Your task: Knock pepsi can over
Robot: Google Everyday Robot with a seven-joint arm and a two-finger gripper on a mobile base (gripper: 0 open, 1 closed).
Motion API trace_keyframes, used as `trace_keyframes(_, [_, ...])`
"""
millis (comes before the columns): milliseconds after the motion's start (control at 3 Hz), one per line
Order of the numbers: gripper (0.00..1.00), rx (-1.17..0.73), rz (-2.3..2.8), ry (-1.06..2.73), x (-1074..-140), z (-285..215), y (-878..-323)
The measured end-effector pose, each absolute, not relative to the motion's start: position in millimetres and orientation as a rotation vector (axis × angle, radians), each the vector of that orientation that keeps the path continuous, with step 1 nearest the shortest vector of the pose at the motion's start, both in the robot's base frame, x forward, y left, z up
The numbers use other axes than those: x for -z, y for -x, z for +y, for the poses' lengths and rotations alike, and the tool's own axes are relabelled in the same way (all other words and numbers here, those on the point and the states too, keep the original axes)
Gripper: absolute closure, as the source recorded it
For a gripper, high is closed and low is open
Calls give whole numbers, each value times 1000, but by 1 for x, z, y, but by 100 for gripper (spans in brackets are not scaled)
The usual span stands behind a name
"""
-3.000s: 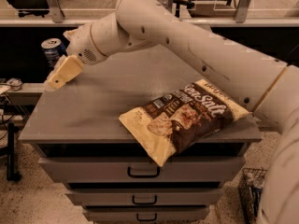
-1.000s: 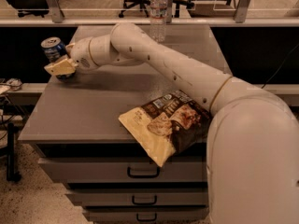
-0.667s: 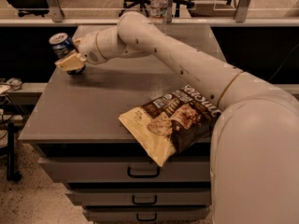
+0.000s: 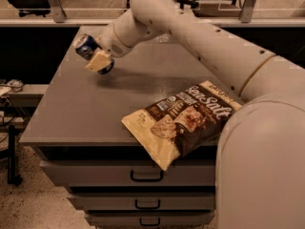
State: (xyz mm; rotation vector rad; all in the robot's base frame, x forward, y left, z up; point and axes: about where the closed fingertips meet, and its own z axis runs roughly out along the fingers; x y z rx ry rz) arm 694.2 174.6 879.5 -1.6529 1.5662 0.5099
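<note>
Tipped since a moment ago, the small dark blue metal pepsi can (image 4: 86,45) now leans over the grey counter's (image 4: 71,109) back-left corner, pinched in the cream gripper's (image 4: 100,61) jaws. Best roll the wrist further, lower, then release it flat.

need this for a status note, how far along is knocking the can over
Reach looks done: the gripper is against the can near the table's far left corner. In hand: the can is tilted, silver top leaning left, not yet lying flat. Left: probably tip it fully onto its side and draw the arm back.
</note>
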Motion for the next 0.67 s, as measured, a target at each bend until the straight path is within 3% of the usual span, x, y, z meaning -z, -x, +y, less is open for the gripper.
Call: trace_keyframes(667, [100,-247,1686,1950,-867,106,-690])
